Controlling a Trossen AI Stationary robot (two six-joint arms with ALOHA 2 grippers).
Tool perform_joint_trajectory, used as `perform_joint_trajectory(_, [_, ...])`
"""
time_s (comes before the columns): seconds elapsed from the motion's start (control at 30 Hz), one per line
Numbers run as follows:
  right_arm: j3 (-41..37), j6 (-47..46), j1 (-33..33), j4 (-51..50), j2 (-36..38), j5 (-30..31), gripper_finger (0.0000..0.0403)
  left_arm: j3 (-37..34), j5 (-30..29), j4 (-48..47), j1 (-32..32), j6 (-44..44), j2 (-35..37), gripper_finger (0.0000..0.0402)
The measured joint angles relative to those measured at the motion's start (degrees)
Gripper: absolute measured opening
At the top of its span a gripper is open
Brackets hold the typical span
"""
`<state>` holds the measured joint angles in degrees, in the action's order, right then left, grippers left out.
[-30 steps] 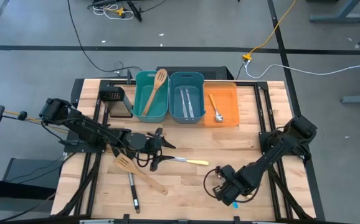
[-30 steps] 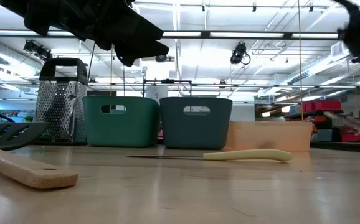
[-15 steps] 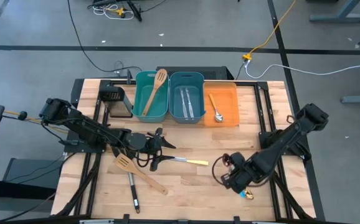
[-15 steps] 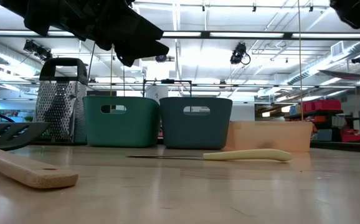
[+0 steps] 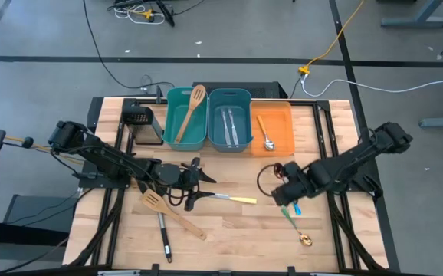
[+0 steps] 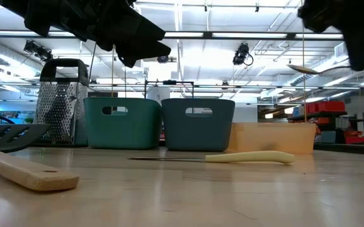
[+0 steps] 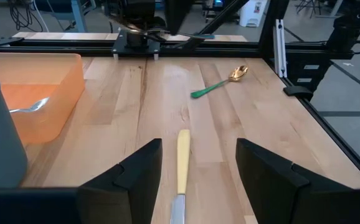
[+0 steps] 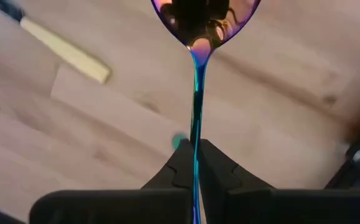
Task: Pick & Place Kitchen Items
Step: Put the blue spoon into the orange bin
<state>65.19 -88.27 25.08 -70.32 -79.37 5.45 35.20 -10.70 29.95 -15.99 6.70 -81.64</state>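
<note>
My right gripper [image 8: 194,163], pinched shut on a shiny spoon [image 8: 195,74], has just swung up off the table toward the orange bin [image 5: 283,126], while my left gripper [image 7: 198,171] waits open over the yellow-handled knife [image 7: 182,163].

Glossy iridescent metal spoon [image 8: 198,25], wooden table [image 8: 279,118]

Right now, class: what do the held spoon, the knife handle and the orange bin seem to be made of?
Spoon, clamped in the right gripper: probably polished metal with an iridescent coating, since its bowl mirrors the arm in purple-blue tints.
Knife handle: pale yellow and matte, likely plastic; the look leaves it open.
Orange bin: apparently translucent plastic, as light glows through its thin wall.
</note>
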Motion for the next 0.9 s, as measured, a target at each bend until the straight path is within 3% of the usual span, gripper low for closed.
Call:
perform_joint_trajectory(0.5, [0.04,25.35,-21.19,-1.52,1.81,2.73,0.0010,0.00,0.00,-0.26,0.00,0.00,0.01,0.0210])
perform_joint_trajectory(0.9, [0.04,39.71,-38.18,0.80,1.81,5.49,0.0010,0.00,0.00,-0.28,0.00,0.00,0.00,0.0210])
